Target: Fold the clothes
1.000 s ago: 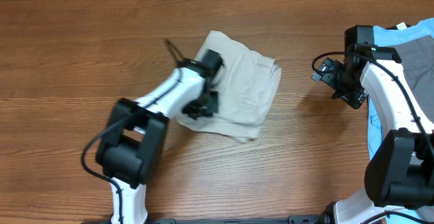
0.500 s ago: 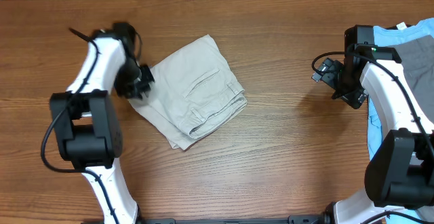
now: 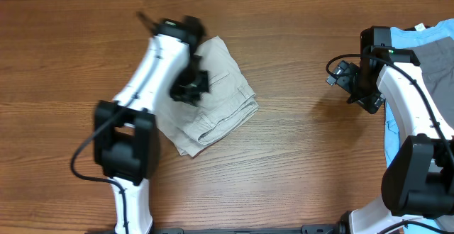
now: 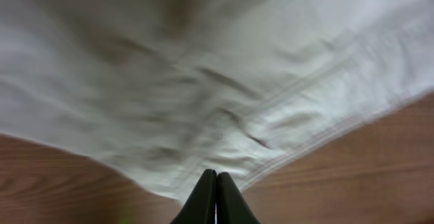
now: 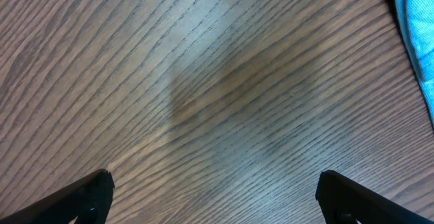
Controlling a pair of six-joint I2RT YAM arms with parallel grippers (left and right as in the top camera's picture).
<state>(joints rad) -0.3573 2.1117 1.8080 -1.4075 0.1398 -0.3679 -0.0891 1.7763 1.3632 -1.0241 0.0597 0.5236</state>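
Note:
The beige shorts (image 3: 221, 105) lie folded into a compact bundle left of the table's middle, with a stitched pocket facing up. My left gripper (image 3: 190, 86) hovers over their upper-left part. In the left wrist view its fingers (image 4: 217, 184) are pressed together with nothing between them, just above the shorts (image 4: 224, 81) near a stitched hem edge. My right gripper (image 3: 342, 76) is far to the right of the shorts. In the right wrist view it (image 5: 213, 187) is wide open and empty over bare wood.
A grey garment (image 3: 434, 60) lies on a light blue T-shirt (image 3: 425, 31) at the far right edge, behind the right arm. A corner of the blue shirt (image 5: 415, 34) shows in the right wrist view. The wooden table (image 3: 298, 170) surrounds everything.
The left arm swung from the far left of the shorts back over their upper-left part. The shorts lie as half a second ago, left of their spot a second ago. The right arm stayed still.

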